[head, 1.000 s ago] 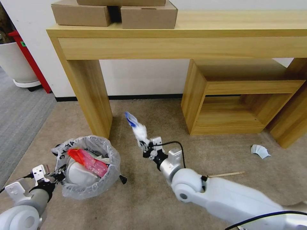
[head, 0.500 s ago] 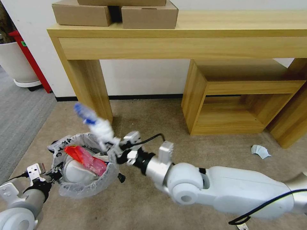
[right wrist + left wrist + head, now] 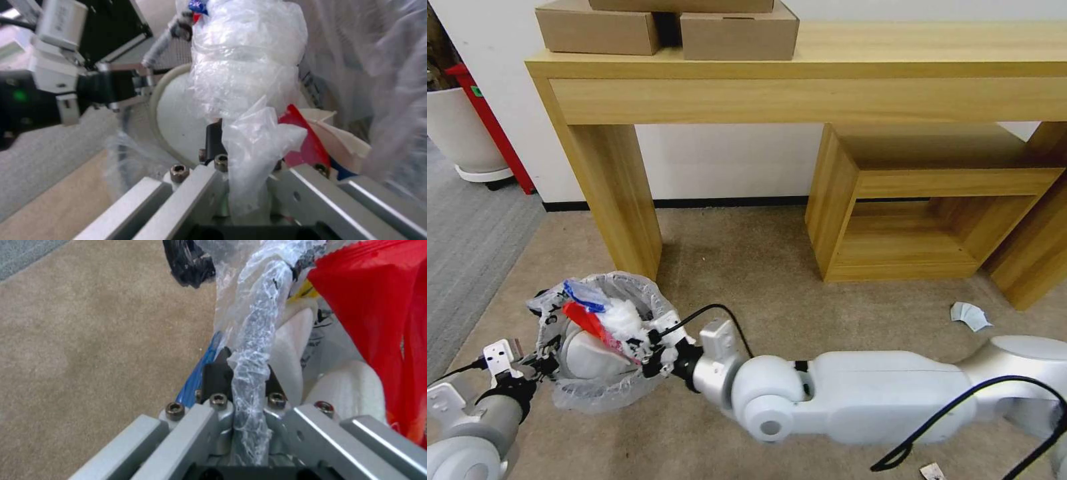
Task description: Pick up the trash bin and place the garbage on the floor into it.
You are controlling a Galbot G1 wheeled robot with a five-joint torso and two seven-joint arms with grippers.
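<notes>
With the left gripper (image 3: pixel 542 362) clamped on the trash bin (image 3: pixel 604 343) rim at lower left of the head view, keep the bin level while the right gripper (image 3: pixel 647 352), clenched on crumpled clear plastic (image 3: pixel 249 86), releases over the opening.

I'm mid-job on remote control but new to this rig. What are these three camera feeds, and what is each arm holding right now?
The wide picture looks down from the robot's head; the two close-ups come from cameras on its wrists. The left gripper is clamped on the rim of the trash bin, as its wrist view shows. The right gripper is over the bin's mouth, pinching a crumpled clear plastic wrapper with a blue end. Inside the bin lie a white slipper and a red wrapper. A pale blue mask lies on the floor.
</notes>
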